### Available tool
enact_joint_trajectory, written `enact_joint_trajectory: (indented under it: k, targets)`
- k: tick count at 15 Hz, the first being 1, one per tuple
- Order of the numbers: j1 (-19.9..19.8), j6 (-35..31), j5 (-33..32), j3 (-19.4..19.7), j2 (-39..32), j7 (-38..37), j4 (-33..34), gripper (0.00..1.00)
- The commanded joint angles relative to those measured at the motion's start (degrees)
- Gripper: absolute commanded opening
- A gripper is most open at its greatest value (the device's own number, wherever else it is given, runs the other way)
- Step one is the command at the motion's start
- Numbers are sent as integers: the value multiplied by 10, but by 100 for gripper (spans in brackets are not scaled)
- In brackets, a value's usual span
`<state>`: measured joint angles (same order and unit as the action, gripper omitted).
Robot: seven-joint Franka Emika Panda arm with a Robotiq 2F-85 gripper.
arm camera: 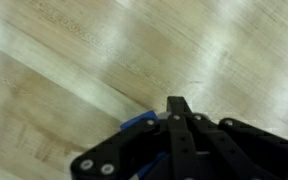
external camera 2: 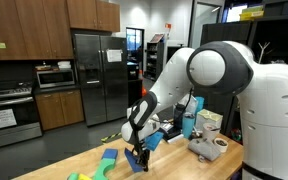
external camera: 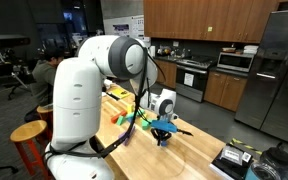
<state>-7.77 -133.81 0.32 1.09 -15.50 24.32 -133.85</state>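
Observation:
My gripper [arm camera: 179, 103] is shut, its black fingers pressed together with nothing showing between the tips. It points down just above the pale wooden tabletop [arm camera: 74, 60]. A small blue piece [arm camera: 137, 121] shows at the left of the fingers; I cannot tell what it is. In both exterior views the gripper [external camera: 164, 140] [external camera 2: 136, 165] hangs close over the table [external camera: 189, 155], with green blocks [external camera 2: 109, 162] a short way beside it. Those blocks, green with some orange [external camera: 126, 118], lie apart from the fingers.
A yellow item [external camera: 114, 93] lies farther back on the table. A box [external camera: 234, 158] sits near one table end, cups [external camera 2: 189, 125] and a white object [external camera 2: 209, 148] near the robot's base. Wooden stools [external camera: 29, 135] stand beside the table. Kitchen counters and a fridge [external camera 2: 89, 75] are behind.

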Motion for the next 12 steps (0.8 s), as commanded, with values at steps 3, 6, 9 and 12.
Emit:
enact_joint_trajectory:
  k: [3,6,9,12]
  targets:
    - [-21,-18,15,6,-3,18,-11,0]
    - [-33,-23,19,10,-9,22,-12,0]
    - [-44,-27,29,10,-15,29,-10,0]
    - [-53,-31,42,11,-17,37,-11,0]
